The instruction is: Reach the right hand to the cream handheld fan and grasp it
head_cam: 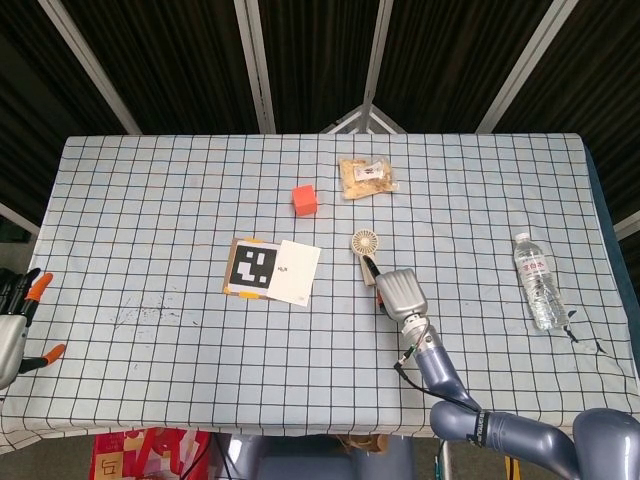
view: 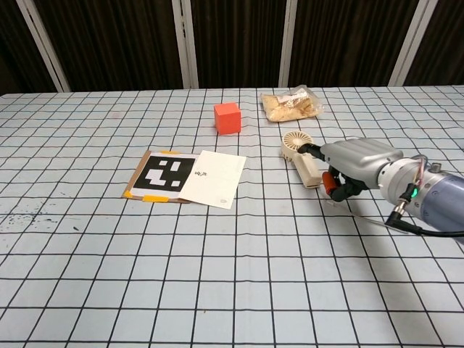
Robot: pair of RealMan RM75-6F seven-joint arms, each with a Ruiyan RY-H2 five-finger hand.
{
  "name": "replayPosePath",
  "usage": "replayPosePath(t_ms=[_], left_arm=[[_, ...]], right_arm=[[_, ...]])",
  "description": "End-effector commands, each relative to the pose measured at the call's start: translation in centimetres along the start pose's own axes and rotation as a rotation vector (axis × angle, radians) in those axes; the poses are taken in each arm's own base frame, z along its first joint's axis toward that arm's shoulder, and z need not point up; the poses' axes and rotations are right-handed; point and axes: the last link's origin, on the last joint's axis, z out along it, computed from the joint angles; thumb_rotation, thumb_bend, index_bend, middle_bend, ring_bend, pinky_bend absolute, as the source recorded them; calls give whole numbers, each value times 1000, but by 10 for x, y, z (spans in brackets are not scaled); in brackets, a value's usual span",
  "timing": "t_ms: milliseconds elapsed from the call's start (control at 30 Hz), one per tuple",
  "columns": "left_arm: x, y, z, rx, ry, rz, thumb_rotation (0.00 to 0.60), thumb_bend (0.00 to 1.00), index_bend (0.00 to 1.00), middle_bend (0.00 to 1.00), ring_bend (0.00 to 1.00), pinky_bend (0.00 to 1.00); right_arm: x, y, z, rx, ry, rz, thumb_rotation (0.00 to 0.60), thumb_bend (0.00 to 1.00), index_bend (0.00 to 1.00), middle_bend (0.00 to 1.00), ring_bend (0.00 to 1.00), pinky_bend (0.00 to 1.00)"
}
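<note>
Your right robot hand (view: 351,165) sits low over the table (head_cam: 150,200), right beside the handle of the cream handheld fan (view: 300,157), a dark fingertip reaching across the handle toward the round head; its fingers are curled, but you cannot tell from either view whether they have actually closed on the fan. The fan lies flat near the middle of the table, its long axis running from the far edge toward the near edge, round head at the far end, handle slanting a little toward the right edge. Around it: a snack bag (head_cam: 367,177) further toward the far edge, a red cube (head_cam: 304,200) to the far left of it, a marker card with a white sheet (head_cam: 271,270) to its left, and a water bottle (head_cam: 538,280) well apart near the right edge. Nothing lies between your hand and the fan. Your left robot hand (head_cam: 14,325) hangs at the near left corner, fingers apart, holding nothing.
</note>
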Motion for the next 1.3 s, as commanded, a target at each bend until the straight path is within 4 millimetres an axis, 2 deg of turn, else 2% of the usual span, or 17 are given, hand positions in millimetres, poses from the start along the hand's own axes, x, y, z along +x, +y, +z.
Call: replayPosePath(t_ms=[33,667,1100,1300], left_arm=[[0,0,0,1,-1,-1,600,88,0,0,0,0],[0,1,0,-3,-1,-3,600,88,0,0,0,0],[0,1,0,-6,1,-5,600,88,0,0,0,0],[0,1,0,-4,1,-6,600,89,0,0,0,0]], right_arm=[[0,0,0,-1,0,-1,600,809,0,802,924,980],[-8,7,0,-31,-30,-11,600,822,0,803,924,980],[-25,4,-6,-24,-94,-31,600,837,0,803,924,980],[-25,3,-5,-31,-96,-21,600,837,0,803,924,980]])
